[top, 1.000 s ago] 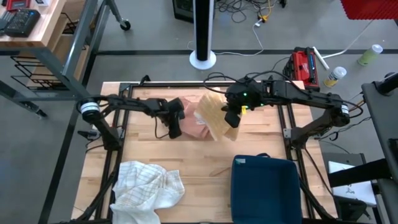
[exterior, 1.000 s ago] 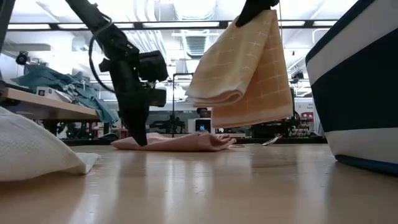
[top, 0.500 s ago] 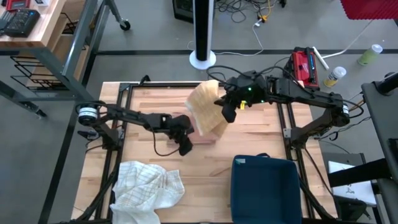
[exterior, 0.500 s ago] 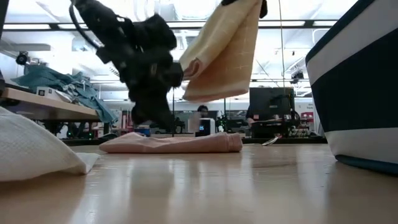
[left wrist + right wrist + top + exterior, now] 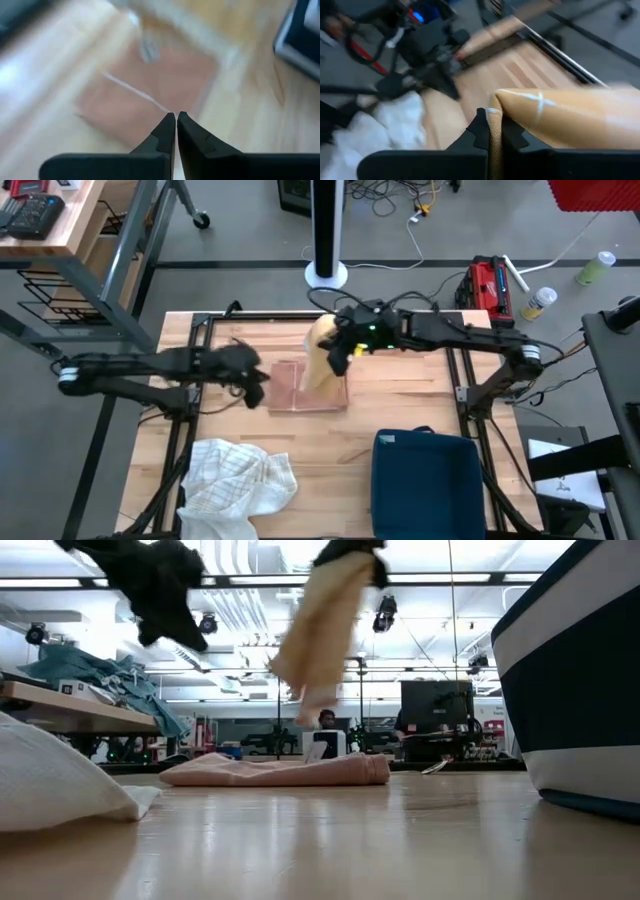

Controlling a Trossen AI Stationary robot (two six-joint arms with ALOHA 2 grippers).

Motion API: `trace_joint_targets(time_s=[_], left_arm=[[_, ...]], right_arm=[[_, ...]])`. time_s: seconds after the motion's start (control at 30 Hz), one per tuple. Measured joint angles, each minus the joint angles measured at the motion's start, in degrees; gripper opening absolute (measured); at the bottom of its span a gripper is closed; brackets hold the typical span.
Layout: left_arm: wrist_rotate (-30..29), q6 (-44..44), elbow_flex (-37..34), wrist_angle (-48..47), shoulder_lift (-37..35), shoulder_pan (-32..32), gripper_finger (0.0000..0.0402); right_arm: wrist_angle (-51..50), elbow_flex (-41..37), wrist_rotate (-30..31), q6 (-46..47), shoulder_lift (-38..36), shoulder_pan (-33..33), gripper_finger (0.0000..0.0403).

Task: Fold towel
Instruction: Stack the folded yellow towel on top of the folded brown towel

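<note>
Towels: three on show. Tan towel (image 5: 322, 352), folded w/ pale grid lines, is hanging in air from right gripper (image 5: 338, 356), pinched tight, over the pink towel (image 5: 300, 385) lying flat mid-table. White checked towel (image 5: 236, 483) is sitting crumpled at near edge, beside one navy bin (image 5: 425, 482). Left gripper (image 5: 252, 384) is hovering just beside pink towel, fingers (image 5: 167, 131) closed, holding nothing.

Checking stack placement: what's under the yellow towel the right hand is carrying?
The folded pink towel lies flat on the table below the yellow towel, which hangs from the right hand, clear of it in the low view. Part of the pink towel right of its middle is covered from above.
</note>
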Motion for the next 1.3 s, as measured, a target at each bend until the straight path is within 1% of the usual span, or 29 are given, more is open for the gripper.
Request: trace_joint_targets(time_s=[0.1, 0.17, 0.23, 0.37, 0.5, 0.57, 0.77, 0.97, 1.07, 1.13, 1.3], left_arm=[[-5.72, 0.69, -1.42, 0.50, -7.62, 0.03, 0.0005], [-8.39, 0.86, -2.64, -0.06, -11.93, 0.04, 0.0005], [-9.53, 0.96, -3.40, 0.10, -15.58, 0.04, 0.0007], [-10.65, 1.53, -5.72, 0.12, -21.11, 0.04, 0.0010], [-10.83, 1.54, -8.78, -0.05, -24.16, 0.04, 0.0008], [-10.83, 0.75, -10.63, 0.04, -24.96, 0.04, 0.0004], [-10.81, -0.44, -16.78, 2.08, -24.93, 0.04, 0.0002], [-8.17, -0.37, -23.06, 13.61, -21.51, 0.04, 0.0011], [-6.81, 0.18, -24.65, 19.48, -18.84, 0.02, 0.0011], [-4.88, 1.30, -24.94, 21.96, -16.84, 0.03, 0.0009], [3.04, 6.26, -24.83, 28.95, -10.32, -0.02, 0.0006]], right_arm=[[9.69, 0.00, -2.41, 1.17, 3.56, 0.01, 0.0000], [14.50, 0.00, -2.33, 1.60, 5.77, -0.04, 0.0000], [17.63, 0.00, -1.22, 1.82, 8.19, -0.12, 0.0000], [20.48, -0.02, 5.01, 1.33, 14.21, 0.85, 0.0000], [19.48, -0.22, 6.79, 2.14, 20.02, 1.26, 0.0000], [18.41, -0.22, 8.08, 2.90, 21.52, 1.31, 0.0000], [11.83, -0.46, 13.60, 2.37, 22.10, 3.03, 0.0000], [4.20, -0.19, 18.70, 5.29, 20.82, 5.21, 0.0000], [1.01, -0.29, 19.58, 6.53, 20.90, 6.50, 0.0000], [-0.32, -0.31, 19.63, 8.24, 20.90, 7.08, 0.0000], [-3.00, -0.44, 22.08, 9.04, 20.90, 8.55, 0.0001]])
